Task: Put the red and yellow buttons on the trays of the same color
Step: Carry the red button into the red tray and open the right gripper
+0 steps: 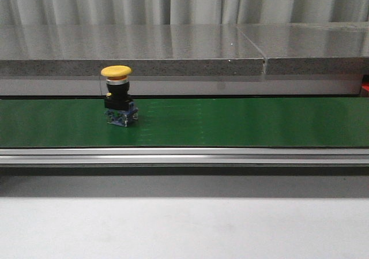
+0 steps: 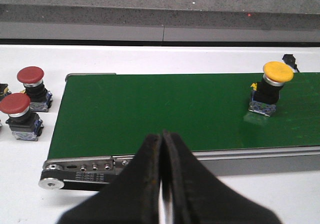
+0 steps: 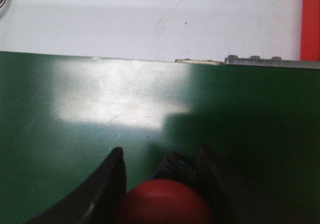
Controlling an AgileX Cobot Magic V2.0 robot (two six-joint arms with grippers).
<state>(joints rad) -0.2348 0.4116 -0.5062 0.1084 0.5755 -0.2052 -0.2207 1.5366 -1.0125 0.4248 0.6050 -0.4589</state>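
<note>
A yellow button (image 1: pixel 117 94) stands upright on the green belt (image 1: pixel 242 123), left of centre; the left wrist view has the same yellow button (image 2: pixel 270 87). My left gripper (image 2: pixel 162 134) hangs shut and empty above the belt's near edge, well away from it. A red button (image 3: pixel 165 201) fills the gap between my right gripper's (image 3: pixel 161 150) fingers, over the green belt (image 3: pixel 75 114). The red strip (image 3: pixel 311 19) past the belt's end looks like the red tray's edge. The yellow tray is out of view. Neither arm shows in the front view.
Two more red buttons (image 2: pixel 31 87) (image 2: pixel 17 114) stand on the white table beside the belt's end. The belt's metal rail (image 1: pixel 184 155) runs along its near side. A grey stone ledge (image 1: pixel 173 51) rises behind the belt.
</note>
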